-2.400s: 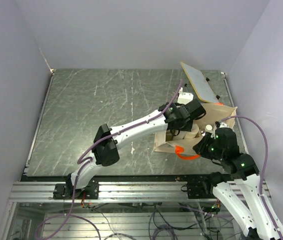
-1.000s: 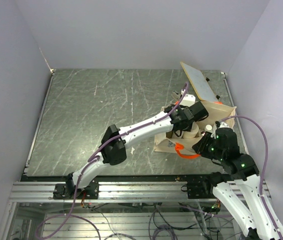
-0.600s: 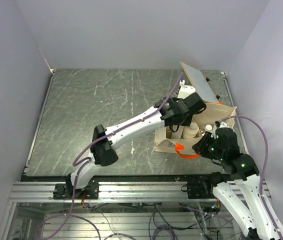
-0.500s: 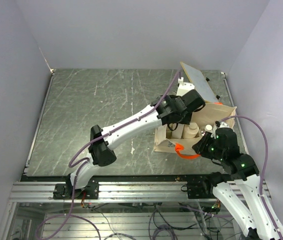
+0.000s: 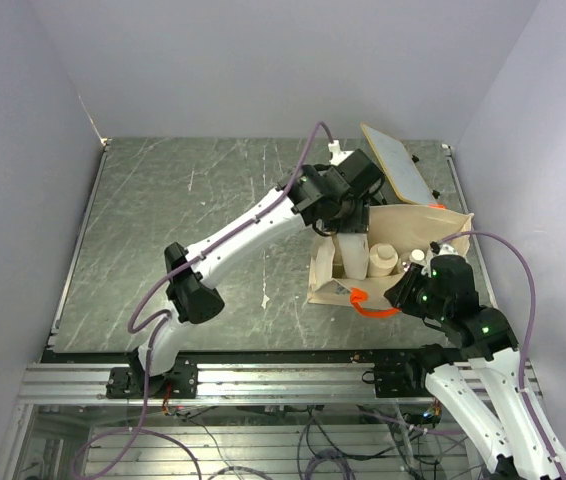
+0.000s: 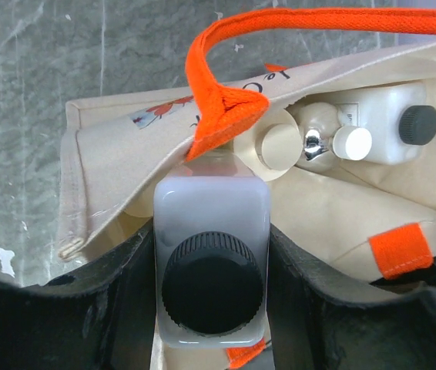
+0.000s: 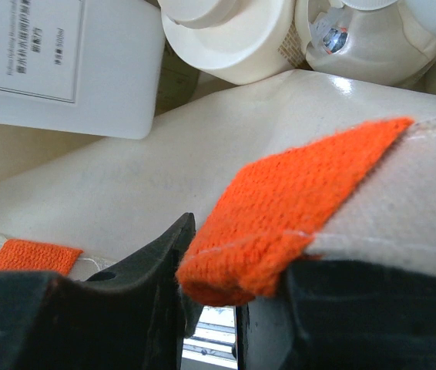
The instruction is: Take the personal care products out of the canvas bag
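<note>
Left gripper (image 6: 212, 285): I'm clamping a white bottle (image 6: 212, 223), black cap, above the bag's (image 5: 413, 225) 11 o'clock corner.
Right gripper (image 7: 229, 289): I'm pinching the orange tab (image 7: 295, 193).
Progress: one nearly out, not set down; other bottles (image 6: 391, 131) sitting inside.

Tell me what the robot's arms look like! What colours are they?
The left arm and right arm are white tubes with chunky black joints. A purple cable loops along each. Little green lights glow on the right one's black joints. The left pincer and right pincer have thick black fingers.
</note>
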{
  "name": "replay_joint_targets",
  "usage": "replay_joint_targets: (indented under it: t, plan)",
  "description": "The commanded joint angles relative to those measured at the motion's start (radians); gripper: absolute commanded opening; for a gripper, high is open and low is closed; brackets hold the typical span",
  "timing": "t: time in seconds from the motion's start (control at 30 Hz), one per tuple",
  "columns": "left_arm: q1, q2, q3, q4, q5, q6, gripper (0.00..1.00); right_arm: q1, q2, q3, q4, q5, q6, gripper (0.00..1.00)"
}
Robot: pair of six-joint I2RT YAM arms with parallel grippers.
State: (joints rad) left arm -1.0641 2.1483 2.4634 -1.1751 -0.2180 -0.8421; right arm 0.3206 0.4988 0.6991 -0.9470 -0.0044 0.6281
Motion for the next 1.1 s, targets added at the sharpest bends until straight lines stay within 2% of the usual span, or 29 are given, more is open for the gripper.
replay_joint_targets:
  t: [0.0, 0.43, 0.7, 0.87, 0.97, 1.07]
  plan:
    - [0.055, -0.153, -0.029, 0.126, 0.203, -0.108, 0.07, 0.000, 0.006, -0.003, 0.017, -0.012, -0.010, 0.25]
    - [0.239, -0.364, -0.249, 0.455, 0.499, -0.274, 0.07, 0.001, 0.000, 0.002, 0.016, -0.010, -0.011, 0.25]
    - [0.421, -0.498, -0.456, 0.786, 0.679, -0.438, 0.07, 0.000, 0.000, 0.017, 0.028, -0.011, -0.020, 0.25]
    - [0.558, -0.500, -0.398, 0.704, 0.710, -0.377, 0.07, 0.001, 0.011, 0.022, 0.031, -0.005, -0.028, 0.25]
    - [0.637, -0.513, -0.418, 0.701, 0.725, -0.366, 0.07, 0.000, 0.007, 0.019, 0.036, -0.004, -0.027, 0.25]
    - [0.699, -0.518, -0.424, 0.630, 0.684, -0.313, 0.07, 0.000, 0.004, 0.019, 0.037, -0.001, -0.027, 0.25]
